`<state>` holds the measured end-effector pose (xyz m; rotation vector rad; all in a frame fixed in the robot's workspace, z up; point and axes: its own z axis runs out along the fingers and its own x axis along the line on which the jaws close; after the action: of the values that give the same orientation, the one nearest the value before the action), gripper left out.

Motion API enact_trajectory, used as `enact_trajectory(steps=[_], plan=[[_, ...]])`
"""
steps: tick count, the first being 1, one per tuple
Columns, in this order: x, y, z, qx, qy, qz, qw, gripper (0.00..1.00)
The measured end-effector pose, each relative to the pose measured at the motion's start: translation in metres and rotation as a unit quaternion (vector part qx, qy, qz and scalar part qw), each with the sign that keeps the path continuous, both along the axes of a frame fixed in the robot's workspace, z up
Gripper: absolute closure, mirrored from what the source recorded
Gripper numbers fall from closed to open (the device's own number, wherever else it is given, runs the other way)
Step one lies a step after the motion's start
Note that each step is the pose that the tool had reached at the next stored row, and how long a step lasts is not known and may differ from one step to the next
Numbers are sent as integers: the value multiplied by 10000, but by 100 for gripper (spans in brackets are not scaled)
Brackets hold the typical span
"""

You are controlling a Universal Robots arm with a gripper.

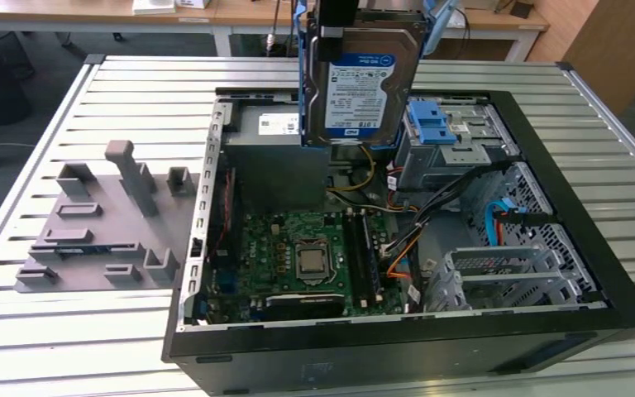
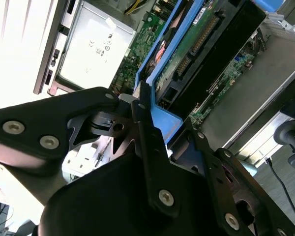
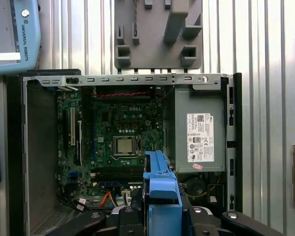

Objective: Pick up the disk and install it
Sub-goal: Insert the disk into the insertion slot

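Note:
The disk (image 1: 360, 87) hangs upright above the open computer case (image 1: 582, 248), its white-and-blue label facing the exterior camera and its blue carrier frame along the edges. My gripper (image 1: 364, 23) is shut on its top end. The second wrist view shows the black fingers (image 2: 142, 128) clamped on the blue frame (image 2: 162, 115), with the disk's green circuit-board side (image 2: 196, 44) beyond them. In the first wrist view the blue frame (image 3: 160, 182) sticks out from the gripper (image 3: 162, 219) over the case interior.
Inside the case lie a green motherboard (image 1: 312, 252), a grey power-supply box with white sticker (image 3: 199, 137) and a silver drive cage with blue latch (image 1: 445, 132). A grey moulded fixture (image 1: 97, 223) sits on the slatted table at the exterior view's left.

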<state>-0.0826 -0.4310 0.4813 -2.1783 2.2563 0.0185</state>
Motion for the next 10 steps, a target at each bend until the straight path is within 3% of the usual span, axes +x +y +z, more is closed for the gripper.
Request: enact_trajectory(steps=[10], plan=[[3, 0, 0, 0, 0, 0, 10000, 64]])
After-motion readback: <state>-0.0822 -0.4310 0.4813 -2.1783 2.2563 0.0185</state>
